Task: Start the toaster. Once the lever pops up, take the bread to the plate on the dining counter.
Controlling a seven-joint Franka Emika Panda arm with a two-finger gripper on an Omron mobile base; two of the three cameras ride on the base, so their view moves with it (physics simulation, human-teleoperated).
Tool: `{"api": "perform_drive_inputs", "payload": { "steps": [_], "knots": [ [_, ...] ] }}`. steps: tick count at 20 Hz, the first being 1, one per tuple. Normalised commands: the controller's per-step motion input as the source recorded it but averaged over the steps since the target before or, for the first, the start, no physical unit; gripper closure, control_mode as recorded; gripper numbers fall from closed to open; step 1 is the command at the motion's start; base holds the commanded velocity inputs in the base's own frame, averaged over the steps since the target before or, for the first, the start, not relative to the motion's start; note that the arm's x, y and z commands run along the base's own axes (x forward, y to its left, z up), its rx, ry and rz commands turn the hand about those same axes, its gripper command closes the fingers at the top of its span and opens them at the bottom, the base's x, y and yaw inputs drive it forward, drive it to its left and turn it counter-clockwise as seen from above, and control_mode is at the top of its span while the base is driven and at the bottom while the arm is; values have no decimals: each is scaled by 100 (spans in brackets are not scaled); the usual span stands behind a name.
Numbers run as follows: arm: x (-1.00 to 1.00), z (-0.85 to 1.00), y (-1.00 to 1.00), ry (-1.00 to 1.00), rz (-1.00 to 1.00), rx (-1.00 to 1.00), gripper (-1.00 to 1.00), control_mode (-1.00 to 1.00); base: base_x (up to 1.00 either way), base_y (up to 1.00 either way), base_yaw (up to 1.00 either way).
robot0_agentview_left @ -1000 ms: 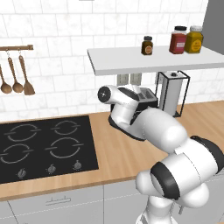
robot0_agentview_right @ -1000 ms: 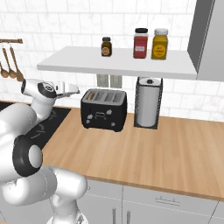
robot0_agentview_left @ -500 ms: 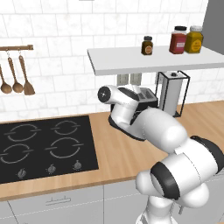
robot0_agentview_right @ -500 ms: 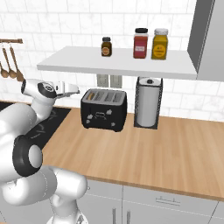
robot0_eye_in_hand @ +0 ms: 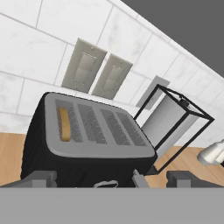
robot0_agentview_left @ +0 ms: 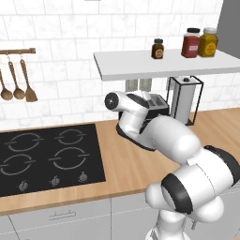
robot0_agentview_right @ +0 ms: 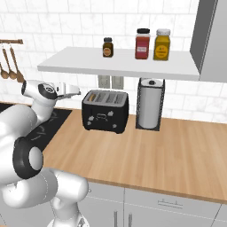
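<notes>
The black toaster (robot0_agentview_right: 105, 111) stands on the wooden counter (robot0_agentview_right: 168, 155) at the centre of the right base view, just left of the wire-framed paper towel stand (robot0_agentview_right: 150, 104). The bread (robot0_eye_in_hand: 64, 124) sits in its leftmost slot, at the middle left of the hand view. The jaws (robot0_eye_in_hand: 109, 178) at the bottom of the hand view stand wide open above the toaster's near edge, holding nothing.

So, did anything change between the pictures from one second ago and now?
Nothing visibly changed. The gripper hangs left of the toaster with its jaws open and empty, the bread sits in the toaster's end slot, and the paper towel stand stands beside the toaster as before.
</notes>
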Motion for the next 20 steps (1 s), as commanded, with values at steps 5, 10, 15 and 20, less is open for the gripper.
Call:
{"api": "perform_drive_inputs", "payload": {
  "steps": [5,10,15,20],
  "knots": [
    [0,0,0,0,0,0,-100,-100,0,0,0],
    [0,0,0,0,0,0,-100,-100,0,0,0],
    [0,0,0,0,0,0,-100,-100,0,0,0],
    [0,0,0,0,0,0,-100,-100,0,0,0]
  ]
}}
